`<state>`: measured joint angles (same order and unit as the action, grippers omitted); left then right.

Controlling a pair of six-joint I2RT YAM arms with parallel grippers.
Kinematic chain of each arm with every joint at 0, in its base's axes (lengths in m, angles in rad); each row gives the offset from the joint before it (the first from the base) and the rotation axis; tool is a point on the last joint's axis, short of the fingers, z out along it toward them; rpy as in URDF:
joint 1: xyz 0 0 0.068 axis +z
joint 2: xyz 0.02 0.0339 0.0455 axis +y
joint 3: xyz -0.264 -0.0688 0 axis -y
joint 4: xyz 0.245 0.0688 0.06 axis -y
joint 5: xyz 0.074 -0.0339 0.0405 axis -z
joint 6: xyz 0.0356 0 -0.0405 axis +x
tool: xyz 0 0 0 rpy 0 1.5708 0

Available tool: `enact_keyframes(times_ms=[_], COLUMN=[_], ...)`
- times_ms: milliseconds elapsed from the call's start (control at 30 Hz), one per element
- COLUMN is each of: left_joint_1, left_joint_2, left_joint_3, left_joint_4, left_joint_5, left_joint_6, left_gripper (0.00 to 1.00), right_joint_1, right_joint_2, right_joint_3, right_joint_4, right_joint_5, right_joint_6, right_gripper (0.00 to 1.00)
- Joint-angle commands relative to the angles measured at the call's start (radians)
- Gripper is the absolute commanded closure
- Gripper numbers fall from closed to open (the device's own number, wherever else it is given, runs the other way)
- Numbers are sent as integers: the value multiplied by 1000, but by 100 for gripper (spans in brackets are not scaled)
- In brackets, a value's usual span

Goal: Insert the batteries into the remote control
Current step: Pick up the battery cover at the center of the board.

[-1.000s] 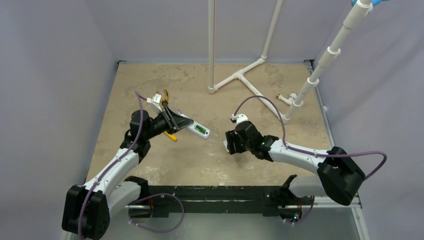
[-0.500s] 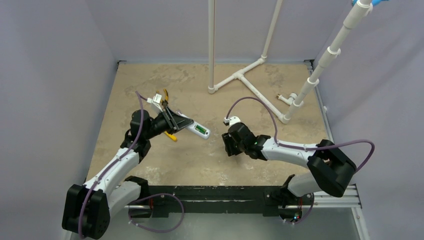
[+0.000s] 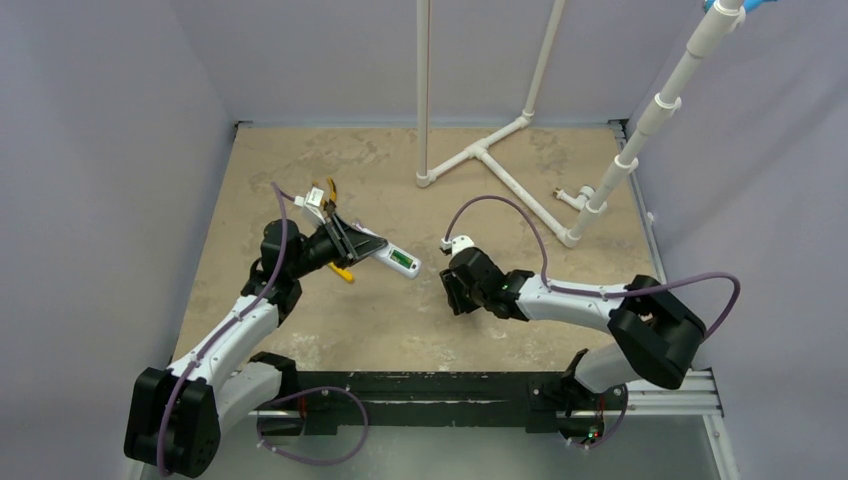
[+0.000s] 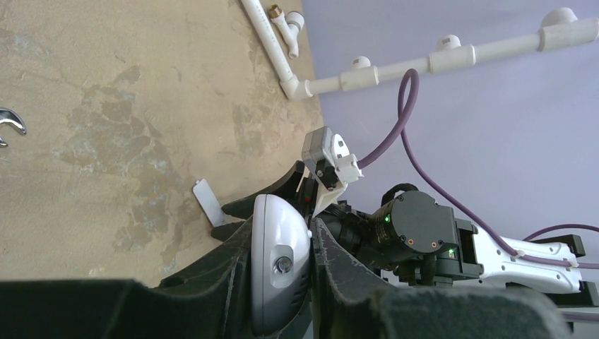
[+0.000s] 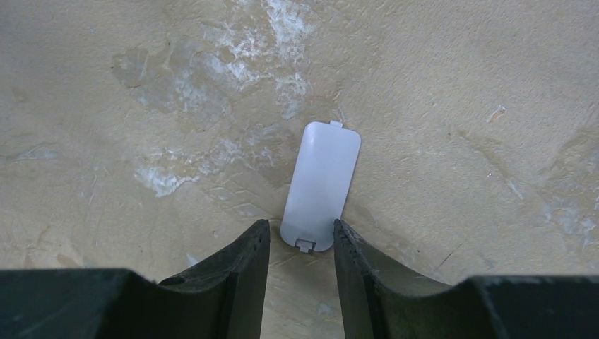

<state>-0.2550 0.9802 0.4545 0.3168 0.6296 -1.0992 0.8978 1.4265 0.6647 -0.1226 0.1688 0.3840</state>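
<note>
Remote control point(image 3: 397, 260): white handset, being held left of the table's middle by the left gripper point(image 3: 358, 245), with its free end being pointed toward the right. A green patch point(image 3: 402, 260) is being shown on its upturned side; what the patch is cannot be told. In the left wrist view the rounded end of the remote control point(image 4: 279, 272) is being squeezed between the two dark fingers point(image 4: 233, 275) of the left gripper point(image 4: 281, 229), which are being kept clamped onto its sides.

Battery cover point(image 5: 321, 180): small pale grey lid with a clip at each end, being left flat on the sandy table point(image 3: 330, 330), right of the remote control. Its near end is being straddled by the right gripper point(image 5: 300, 229), whose fingers point(image 5: 244, 261) are being held apart, one on each side. Whether the lid is being touched cannot be told.

Right gripper point(image 3: 458, 292): being held low over the table's middle, just right of the remote control.

White pipes point(image 3: 480, 150): being shown standing at the far side.

Silver wrench point(image 4: 10, 127): being shown lying on the table, only partly in the left wrist view.
</note>
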Motion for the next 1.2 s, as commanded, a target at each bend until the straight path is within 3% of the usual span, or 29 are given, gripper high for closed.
enact_keyframes(times_ms=[0,600,767,1167], left_joint_1=[8,8,8,8], left_joint_2=[-3,12,11,15], left_joint_3=[21,23,17,16], left_joint_4=[59,70,71,76], left_joint_5=[22,25,23,22], left_joint_6=[-11,-11,-10,-8], left_gripper=[100,100,100,100], right_joint_1=[10,15,15,17], right_joint_2=[19,61,63,26], right_joint_3=[51,94,90,78], right_joint_4=[-25,-87,-75,-58], right_joint_5=[52,118,101,126], right_joint_6=[-12,0,-2,3], right_gripper=[64,66,59,72])
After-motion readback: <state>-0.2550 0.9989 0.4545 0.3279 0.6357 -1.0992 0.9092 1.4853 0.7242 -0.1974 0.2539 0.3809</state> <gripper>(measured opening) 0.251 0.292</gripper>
